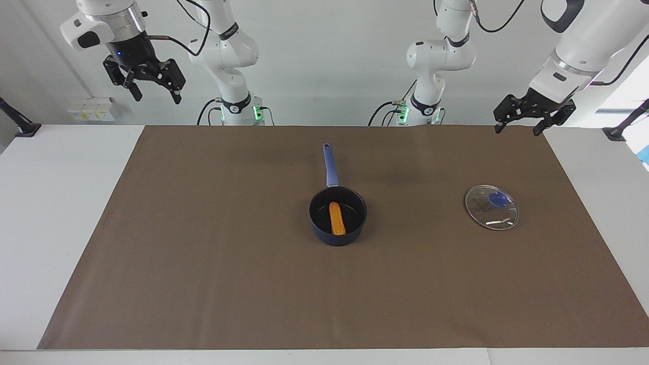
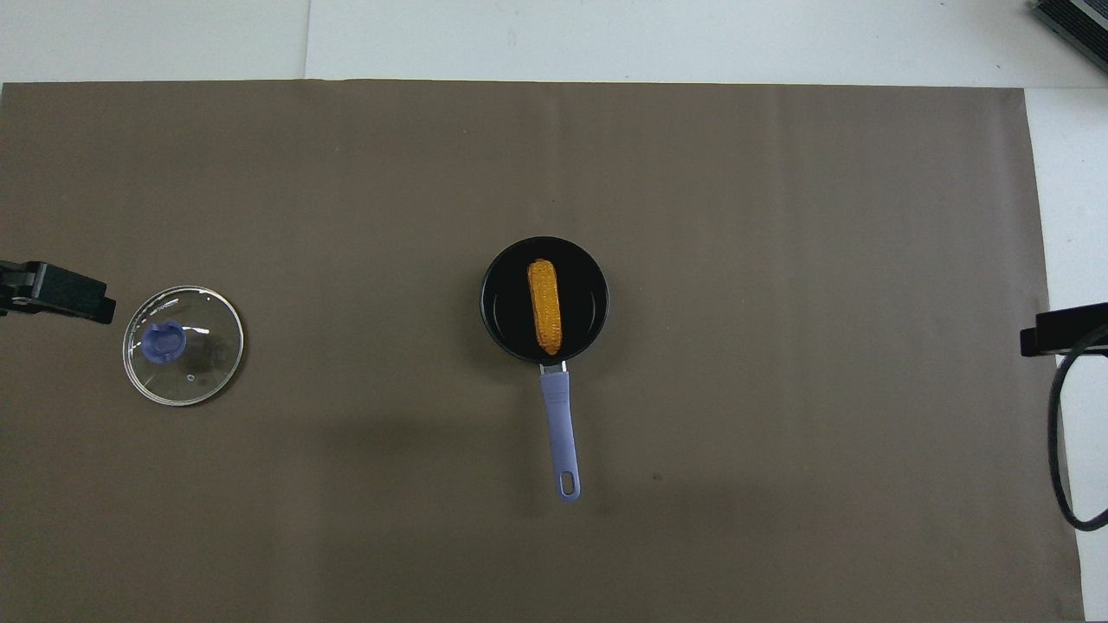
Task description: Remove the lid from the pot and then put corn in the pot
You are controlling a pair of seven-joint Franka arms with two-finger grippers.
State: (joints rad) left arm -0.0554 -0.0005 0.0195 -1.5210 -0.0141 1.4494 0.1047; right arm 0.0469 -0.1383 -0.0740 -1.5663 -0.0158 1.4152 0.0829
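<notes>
The dark blue pot (image 1: 338,238) stands on the middle of the brown mat with its long handle (image 1: 330,165) pointing toward the robots. The orange-yellow corn (image 1: 337,218) lies inside the pot (image 2: 489,320), and it shows there in the overhead view too (image 2: 544,306). The glass lid (image 1: 492,207) with its blue knob lies flat on the mat toward the left arm's end, apart from the pot (image 2: 183,346). My left gripper (image 1: 518,130) is open and empty, raised over the mat's side near the lid. My right gripper (image 1: 157,97) is open and empty, raised high at the right arm's end.
The brown mat (image 1: 203,279) covers most of the white table (image 1: 50,203). A black cable (image 2: 1060,450) hangs at the right arm's end. A small white box (image 1: 91,109) sits by the wall near the right arm.
</notes>
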